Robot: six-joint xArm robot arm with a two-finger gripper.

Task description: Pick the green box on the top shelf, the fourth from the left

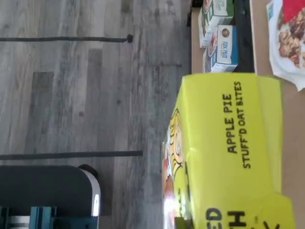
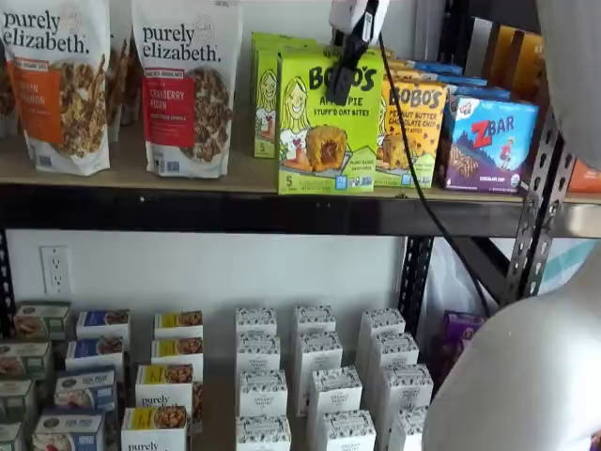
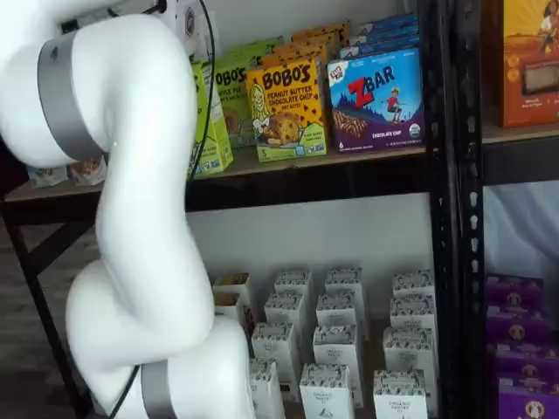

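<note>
1. Standing at the front edge of the top shelf (image 2: pixel 188 178), the green box (image 2: pixel 324 132) is clamped at its top by the closed gripper (image 2: pixel 346 70).
2. A straight outward pull is advised, so the orange box (image 2: pixel 413 127) just beside is not dragged along.

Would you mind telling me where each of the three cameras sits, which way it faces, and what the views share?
Wrist view: on the arm's wrist, turned sideways, looking at the green box and the floor; part of the robot shows at the bottom edge.
A shelf view: straight in front of the top shelf; black fingers reach the box's top, and white arm fills the corner.
A shelf view: off to one side; the white arm hides most of the box.
Shared: the Apple Pie box.
</note>
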